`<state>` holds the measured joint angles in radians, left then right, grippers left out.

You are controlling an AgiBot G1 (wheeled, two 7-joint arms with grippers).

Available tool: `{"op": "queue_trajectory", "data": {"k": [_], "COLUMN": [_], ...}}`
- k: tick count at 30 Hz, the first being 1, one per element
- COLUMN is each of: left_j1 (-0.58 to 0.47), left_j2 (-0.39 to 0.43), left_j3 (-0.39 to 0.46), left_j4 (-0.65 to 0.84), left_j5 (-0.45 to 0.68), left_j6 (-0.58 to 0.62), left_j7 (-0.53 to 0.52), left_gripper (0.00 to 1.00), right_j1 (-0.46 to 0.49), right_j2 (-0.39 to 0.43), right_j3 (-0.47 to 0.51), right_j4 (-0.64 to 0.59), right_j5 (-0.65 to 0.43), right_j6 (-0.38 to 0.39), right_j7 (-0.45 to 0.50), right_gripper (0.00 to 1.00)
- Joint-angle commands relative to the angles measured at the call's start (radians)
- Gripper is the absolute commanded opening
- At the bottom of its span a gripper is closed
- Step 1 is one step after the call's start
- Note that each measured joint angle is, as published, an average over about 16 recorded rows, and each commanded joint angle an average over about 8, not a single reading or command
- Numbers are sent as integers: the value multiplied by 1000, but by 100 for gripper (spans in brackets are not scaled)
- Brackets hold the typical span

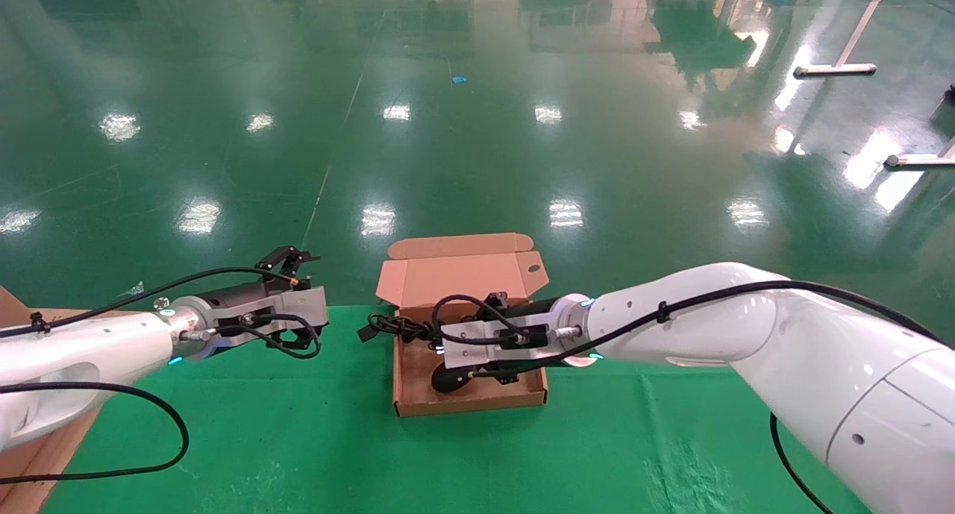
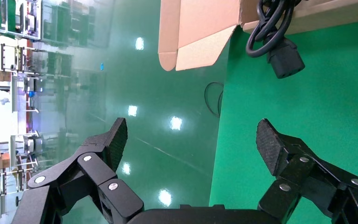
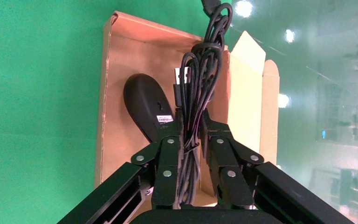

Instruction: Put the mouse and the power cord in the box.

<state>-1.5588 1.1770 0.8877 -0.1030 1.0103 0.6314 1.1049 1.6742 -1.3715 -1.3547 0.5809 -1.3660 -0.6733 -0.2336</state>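
Observation:
The open brown box (image 1: 470, 403) sits on the green mat with its lid (image 1: 462, 275) folded back. The black mouse (image 1: 451, 377) (image 3: 144, 105) lies inside near the front wall, its label side up. My right gripper (image 1: 436, 333) (image 3: 192, 119) hovers over the box, shut on the coiled black power cord (image 3: 200, 70). The cord's loops and one plug (image 1: 384, 326) (image 2: 284, 58) hang over the box's left wall. A small metal plug (image 3: 182, 77) shows beside the bundle. My left gripper (image 1: 287, 264) (image 2: 191, 135) is open and holds nothing, left of the box at the mat's far edge.
A larger brown cardboard piece (image 1: 15, 454) lies at the far left under my left arm. The green mat (image 1: 298, 424) ends just behind the box, with glossy green floor beyond. Metal stand bases (image 1: 835, 69) are far off at the back right.

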Motion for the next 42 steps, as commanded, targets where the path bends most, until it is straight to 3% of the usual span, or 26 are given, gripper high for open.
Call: {"op": "queue_trajectory", "data": {"k": [1,14,42], "left_j1": [0,20,244], "left_j2": [0,-23,-285], "left_j3": [-1,-24,-306], "left_j4": [1,-52,-597], "left_j5": [-1,-9,-140], "left_j6": [1,35,435], "left_j7": [0,-56,-652], "left_gripper": [100,100,100], "right_j1": [-1,-40,-319], "right_j2": [0,51,405], "right_j3": [-2,80,576], "right_j4": [-2,49,375], "right_j5": [1,41,337], "right_j6": [2,-59,-440], "right_j7": [0,29,224], "right_gripper": [100,100,100]}}
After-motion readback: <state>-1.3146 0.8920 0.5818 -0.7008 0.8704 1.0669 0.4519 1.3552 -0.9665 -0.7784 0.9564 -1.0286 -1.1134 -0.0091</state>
